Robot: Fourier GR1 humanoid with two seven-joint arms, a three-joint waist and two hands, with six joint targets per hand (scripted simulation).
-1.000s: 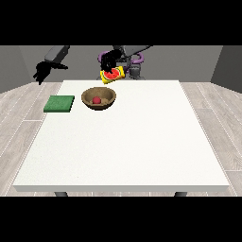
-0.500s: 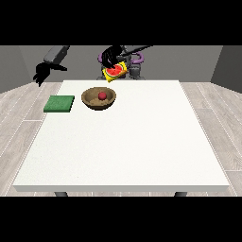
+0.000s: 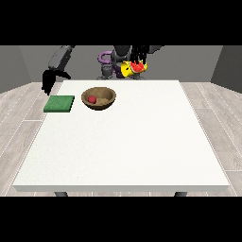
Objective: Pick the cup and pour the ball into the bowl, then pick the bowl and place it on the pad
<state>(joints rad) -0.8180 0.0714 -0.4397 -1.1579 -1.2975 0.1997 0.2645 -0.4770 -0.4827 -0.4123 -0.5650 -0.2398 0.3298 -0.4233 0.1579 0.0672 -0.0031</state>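
Note:
A brown bowl (image 3: 99,99) stands near the table's far edge with a red ball (image 3: 91,99) inside it. Left of the bowl lies a flat green pad (image 3: 59,103). The hand at the view's right (image 3: 140,58) is shut on a yellow cup with a watermelon picture (image 3: 132,69). It holds the cup tilted in the air, beyond the far edge and to the right of the bowl. The hand at the view's left (image 3: 48,81) hangs above the pad's far left corner with relaxed fingers and holds nothing.
The large white table (image 3: 127,146) stretches from the bowl towards the camera. The robot's torso (image 3: 111,66) stands just behind the far edge, between the two arms.
The cup and the hand holding it have moved to the view's right, away from above the bowl. The other hand has sunk a little towards the pad. The ball stays in the bowl.

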